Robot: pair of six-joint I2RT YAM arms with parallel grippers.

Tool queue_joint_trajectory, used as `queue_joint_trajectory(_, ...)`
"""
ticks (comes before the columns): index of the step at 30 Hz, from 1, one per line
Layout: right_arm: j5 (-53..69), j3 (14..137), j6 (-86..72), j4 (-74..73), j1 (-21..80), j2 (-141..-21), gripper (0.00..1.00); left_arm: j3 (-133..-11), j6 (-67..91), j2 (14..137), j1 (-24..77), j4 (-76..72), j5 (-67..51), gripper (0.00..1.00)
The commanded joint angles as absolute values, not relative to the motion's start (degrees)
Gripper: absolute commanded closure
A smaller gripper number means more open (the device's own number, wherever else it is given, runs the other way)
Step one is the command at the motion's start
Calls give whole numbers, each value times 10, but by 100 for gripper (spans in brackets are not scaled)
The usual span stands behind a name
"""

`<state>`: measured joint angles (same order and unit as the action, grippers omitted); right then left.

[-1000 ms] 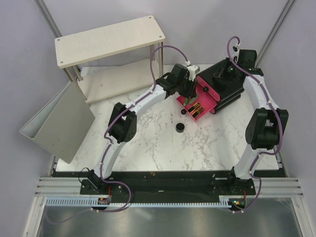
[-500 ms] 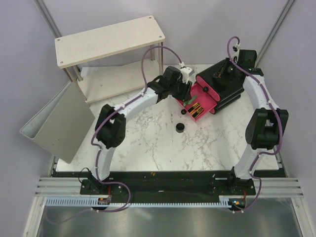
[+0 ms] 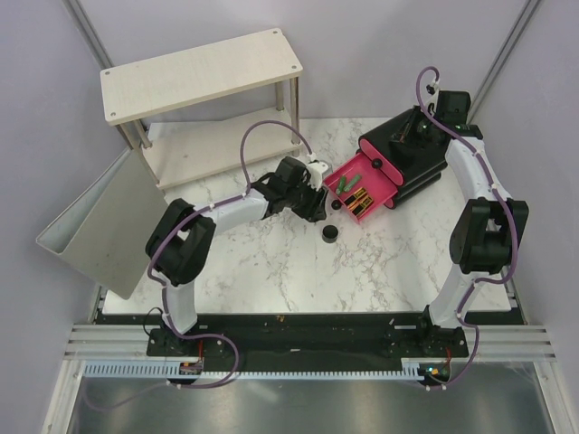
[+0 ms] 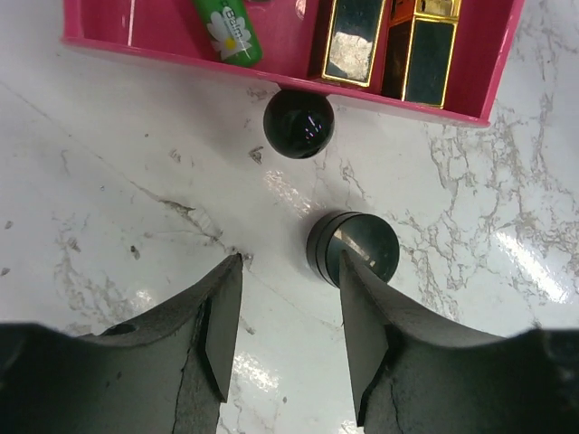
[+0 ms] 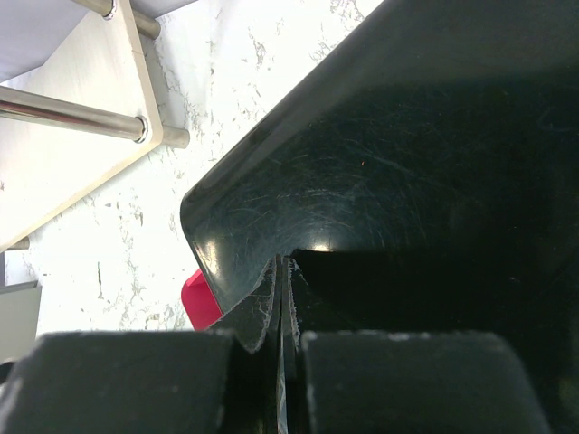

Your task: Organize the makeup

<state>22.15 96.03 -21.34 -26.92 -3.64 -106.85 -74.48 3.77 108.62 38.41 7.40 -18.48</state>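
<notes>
One round black jar (image 3: pixel 331 235) alone on the marble tabletop (image 3: pixel 271 262), near the pink drawer (image 3: pixel 378 185), off its knob side. Inside the drawer, green tubes (image 3: pixel 349 183) and black-and-gold cases (image 3: pixel 357 199), all lying flat, long axes slanting from drawer front to back. Left gripper (image 3: pixel 317 206) low over the marble, just beside the drawer's front corner, fingers spread, nothing between. Right gripper (image 3: pixel 418 127) atop the black box (image 3: pixel 416 167) behind the drawer; finger state unreadable from up here.

Left wrist: round black jar (image 4: pixel 353 249) glossy, ribbed along one edge, no real long axis; upright or tipped, hard to say. Just past the tip of one finger (image 4: pixel 362 339), outside the gap; touching or not, unclear. Left gripper (image 4: pixel 288 334) parted, only bare marble in between. Black ball knob (image 4: pixel 298 123) on the drawer's front wall (image 4: pixel 181 56), between jar and drawer. Within, one green tube (image 4: pixel 226 27), white daisy print, long axis front-to-back, slightly slanted. Beside it, two black-and-gold cases (image 4: pixel 353 41), side by side, same lengthwise run.

Right wrist: right gripper (image 5: pixel 282 298) pressed flat together, resting against the scuffed, shiny black box (image 5: pixel 407 163). Pink sliver (image 5: pixel 201 303) past the box's corner.
</notes>
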Motion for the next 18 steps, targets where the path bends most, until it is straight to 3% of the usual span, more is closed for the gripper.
queue_joint_trajectory(1, 207, 942, -207, -337, -39, -1094, 100, -799, 21, 1121, 391, 30, -211, 46)
queue_joint_trajectory(8, 207, 941, -207, -337, -39, -1092, 100, -888, 23, 1182, 398, 42, -217, 46)
queue_joint_trajectory(18, 206, 945, -207, -337, -39, -1092, 100, -913, 18, 1216, 409, 55, -217, 46)
